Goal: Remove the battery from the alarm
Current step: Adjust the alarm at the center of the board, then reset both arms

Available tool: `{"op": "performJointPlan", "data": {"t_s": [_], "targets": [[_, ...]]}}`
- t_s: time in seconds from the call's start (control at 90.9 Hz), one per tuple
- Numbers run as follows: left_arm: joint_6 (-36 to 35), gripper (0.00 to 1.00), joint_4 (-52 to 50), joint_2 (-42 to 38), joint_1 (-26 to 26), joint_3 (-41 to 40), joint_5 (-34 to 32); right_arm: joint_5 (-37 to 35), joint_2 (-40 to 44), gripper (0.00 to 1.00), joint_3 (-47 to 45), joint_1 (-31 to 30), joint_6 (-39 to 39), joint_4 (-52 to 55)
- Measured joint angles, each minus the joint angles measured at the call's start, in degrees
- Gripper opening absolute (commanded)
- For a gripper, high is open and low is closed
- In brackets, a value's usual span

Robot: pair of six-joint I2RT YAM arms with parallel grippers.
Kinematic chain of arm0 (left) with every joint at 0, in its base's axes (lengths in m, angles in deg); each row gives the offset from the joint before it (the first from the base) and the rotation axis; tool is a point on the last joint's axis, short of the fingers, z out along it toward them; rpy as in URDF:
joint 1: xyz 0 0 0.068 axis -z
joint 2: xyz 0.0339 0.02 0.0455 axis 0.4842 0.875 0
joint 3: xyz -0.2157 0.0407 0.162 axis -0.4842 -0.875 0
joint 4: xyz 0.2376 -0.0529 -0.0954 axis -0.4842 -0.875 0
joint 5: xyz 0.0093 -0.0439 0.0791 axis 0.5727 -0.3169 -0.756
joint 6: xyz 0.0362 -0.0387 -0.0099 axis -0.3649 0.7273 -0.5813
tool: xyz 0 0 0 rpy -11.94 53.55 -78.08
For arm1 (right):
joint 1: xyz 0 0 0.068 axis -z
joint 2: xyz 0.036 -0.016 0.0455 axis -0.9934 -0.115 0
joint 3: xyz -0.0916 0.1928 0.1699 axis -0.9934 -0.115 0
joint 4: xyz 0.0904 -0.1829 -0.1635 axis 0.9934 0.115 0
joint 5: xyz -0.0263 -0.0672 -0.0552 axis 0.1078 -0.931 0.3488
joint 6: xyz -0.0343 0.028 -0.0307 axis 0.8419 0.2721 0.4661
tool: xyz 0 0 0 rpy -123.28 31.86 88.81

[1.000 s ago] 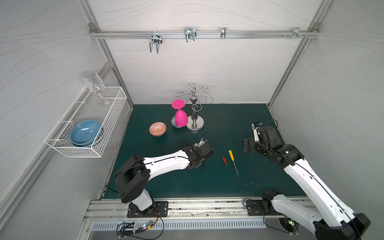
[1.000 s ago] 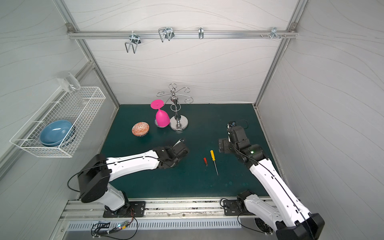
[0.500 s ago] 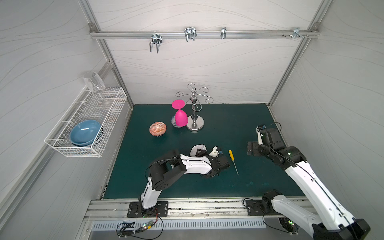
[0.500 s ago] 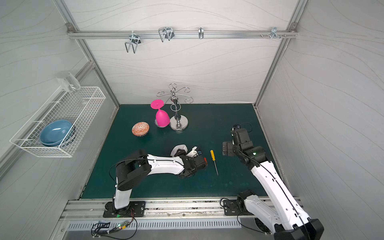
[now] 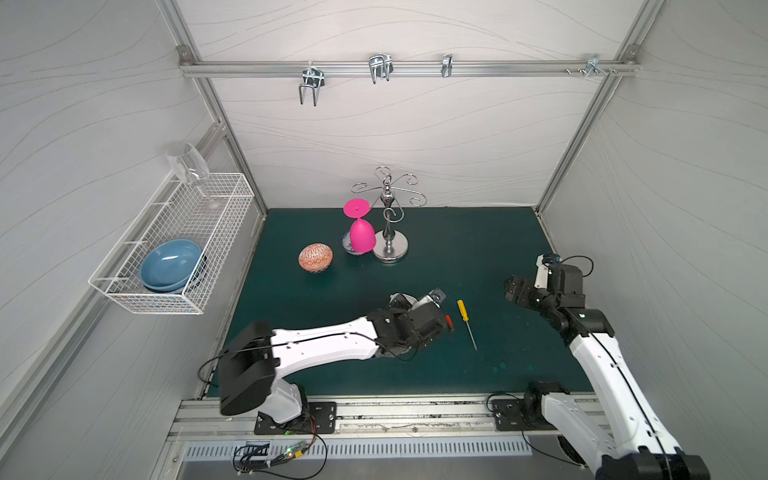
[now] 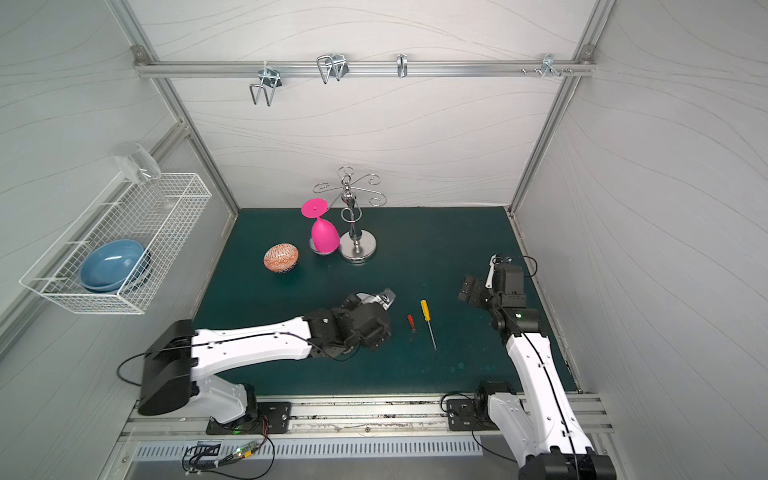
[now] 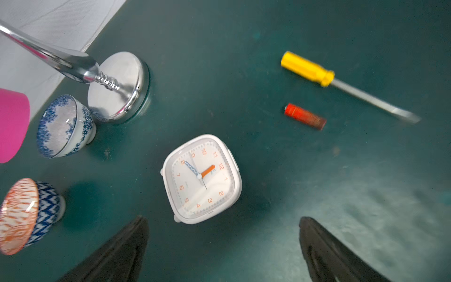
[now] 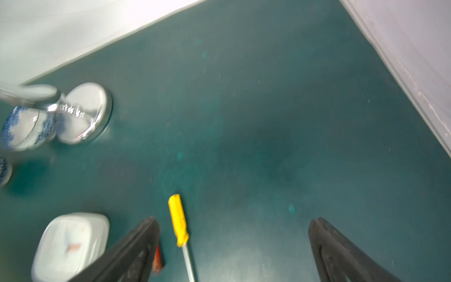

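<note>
Red battery (image 7: pixel 304 119) lies free on the counter (image 7: pixel 268 36) beyond the left hand (image 7: pixel 222 218), whose jaws have just sprung apart, leaving the alarm (image 7: pixel 202 178) dial-up before them; removal looks complete.

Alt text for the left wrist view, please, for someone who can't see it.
The white alarm faces the camera on the green mat, just beyond the open left gripper. The red battery lies loose nearby, beside a yellow screwdriver.
</note>
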Motion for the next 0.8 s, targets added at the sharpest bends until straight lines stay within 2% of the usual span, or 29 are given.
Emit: {"op": "performJointPlan", "data": {"t_s": [0.11, 0.242, 0.352, 0.473, 0.605, 0.704, 0.803], "targets": [[0.72, 1.0, 5.53, -11.02, -11.61, -5.68, 6.38, -2.05, -0.2, 0.99, -8.35, 0.35, 2.8, -12.28], [2.01, 1.0, 11.96, -20.57, -29.77, -14.45, 12.52, -4.31, -4.76, 0.99, -15.52, 0.37, 5.55, -28.5], [1.57, 1.0, 18.34, -25.2, -42.12, -22.56, 12.11, -4.59, -12.87, 0.99, -19.32, 0.37, 8.11, -43.12], [0.66, 1.0, 26.56, -27.23, -49.79, -30.47, 10.97, -4.15, -22.86, 0.99, -21.4, 0.37, 11.02, -56.43], [0.09, 1.0, 33.55, -26.34, -56.52, -34.18, 10.99, -3.28, -31.17, 0.99, -21.14, 0.37, 12.5, -66.16], [-0.13, 1.0, 40.68, -23.96, -59.74, -35.69, 11.43, -2.73, -37.03, 0.99, -19.5, 0.37, 13.2, -70.82], [-1.38, 1.0, 48.54, -18.16, -60.89, -37.09, 12.39, -2.21, -39.89, 0.99, -16.39, 0.37, 13.46, -70.01]]}}
